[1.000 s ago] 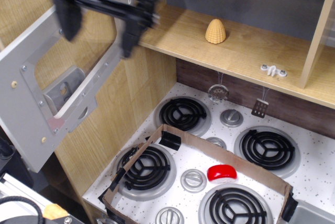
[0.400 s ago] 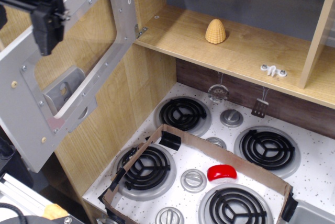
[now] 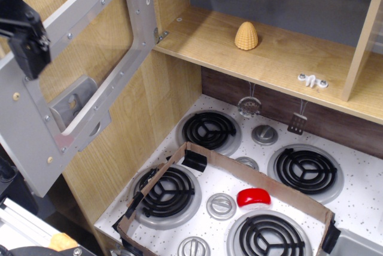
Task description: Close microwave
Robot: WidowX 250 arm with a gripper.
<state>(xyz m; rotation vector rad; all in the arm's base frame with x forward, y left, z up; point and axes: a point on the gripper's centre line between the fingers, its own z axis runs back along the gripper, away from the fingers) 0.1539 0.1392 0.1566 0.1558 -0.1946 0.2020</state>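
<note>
The microwave's grey door [image 3: 33, 124] with its clear window [image 3: 90, 46] stands swung wide open to the left, hinged at the cavity's left corner [image 3: 159, 34]. The wooden cavity floor [image 3: 281, 58] is open to view. My black gripper [image 3: 27, 43] is at the view's upper left edge, in front of the door's outer top corner. It is partly cut off and only one dark finger [image 3: 30, 58] shows, so I cannot tell how the jaws stand or whether it touches the door.
A yellow corn cob [image 3: 246, 35] and a small white fitting [image 3: 313, 80] lie in the cavity. A small grey holder [image 3: 75, 103] shows at the door. Below is a stove top [image 3: 371, 172] with black burners, a cardboard frame [image 3: 257, 175], a red piece [image 3: 253, 197] and hanging utensils [image 3: 297, 123].
My gripper has moved left, from in front of the door's top edge to the view's left edge. The door has not visibly moved.
</note>
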